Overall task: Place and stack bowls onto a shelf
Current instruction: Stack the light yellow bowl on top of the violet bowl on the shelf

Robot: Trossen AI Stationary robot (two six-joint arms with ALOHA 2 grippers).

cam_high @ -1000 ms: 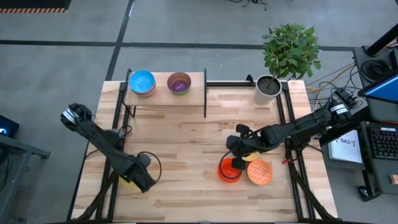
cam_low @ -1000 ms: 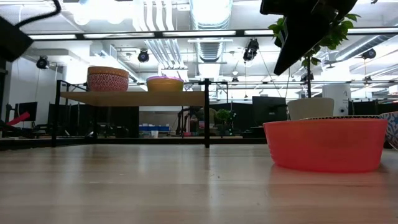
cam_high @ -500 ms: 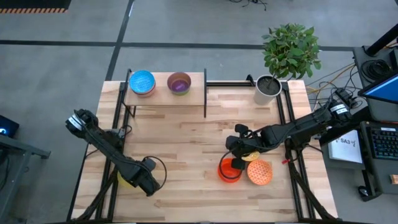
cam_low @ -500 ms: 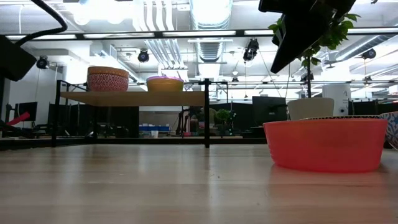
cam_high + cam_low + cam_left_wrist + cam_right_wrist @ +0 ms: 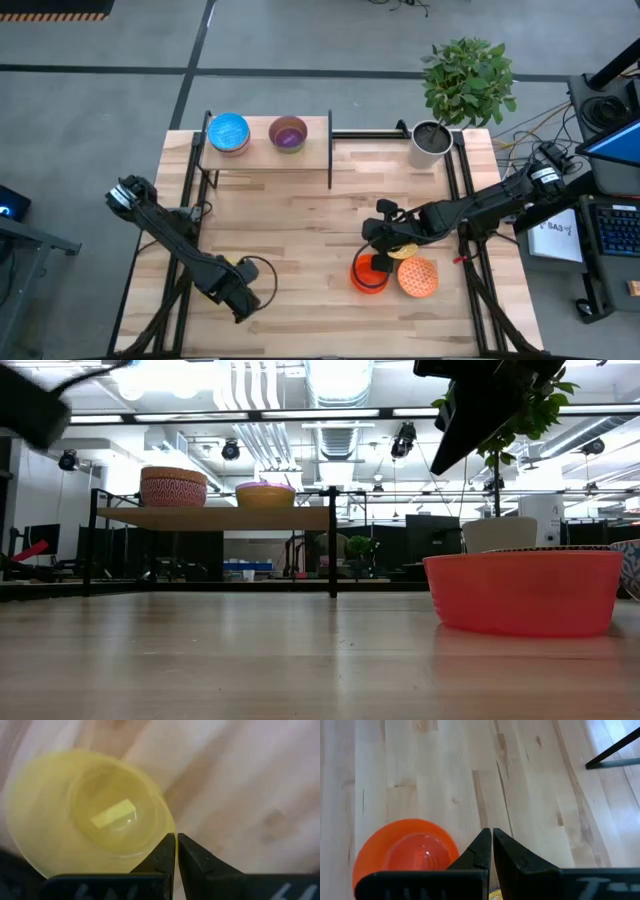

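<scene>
Even, bright overhead illumination; ceiling strip lights [image 5: 300, 417] glare white along the top of the low view. The table [image 5: 300, 240] carries only soft, short shadows. In the left wrist view the yellow bowl [image 5: 85, 815] is blurred and washed pale, with a bright reflection inside. The red-orange bowl [image 5: 405, 847] shows a small glossy highlight.

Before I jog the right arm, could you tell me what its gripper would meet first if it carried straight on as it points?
Probably bare tabletop: the right gripper points at open wood, with the red-orange bowl off to one side.
</scene>
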